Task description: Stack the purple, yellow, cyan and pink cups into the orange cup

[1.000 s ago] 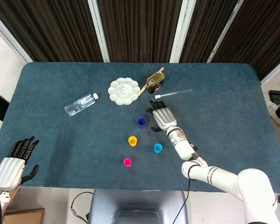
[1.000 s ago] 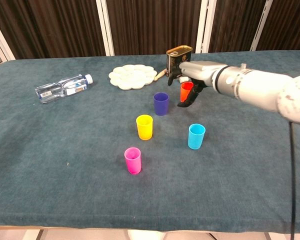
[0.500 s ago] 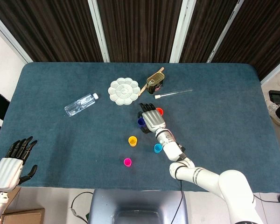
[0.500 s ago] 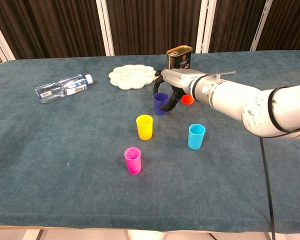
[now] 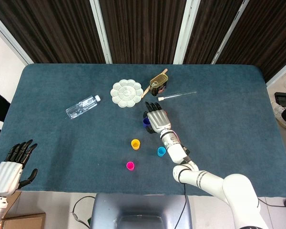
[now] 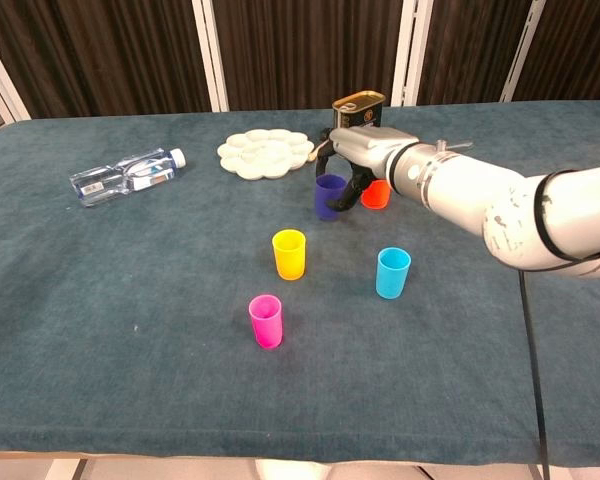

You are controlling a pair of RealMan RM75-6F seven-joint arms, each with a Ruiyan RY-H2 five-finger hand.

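Observation:
My right hand [image 6: 368, 152] grips the purple cup [image 6: 329, 195] from the right side, its fingers curled round the rim, the cup close to the left of the orange cup [image 6: 376, 194]. In the head view the right hand [image 5: 158, 119] covers the orange cup, and only the purple cup's [image 5: 145, 122] left edge shows. The yellow cup [image 6: 289, 253], cyan cup [image 6: 392, 272] and pink cup [image 6: 266, 320] stand upright and apart on the blue cloth, nearer the front. My left hand [image 5: 10, 166] hangs off the table's near left corner, fingers spread and holding nothing.
Behind the cups lie a white flower-shaped palette [image 6: 265, 153], a tin can [image 6: 358, 112] and a thin clear rod [image 5: 176, 95]. A clear plastic bottle [image 6: 125, 175] lies on its side at the left.
My right hand moved from the orange cup left to the purple cup and closed on it. The purple cup has shifted slightly right, toward the orange cup. The left hand has barely moved.

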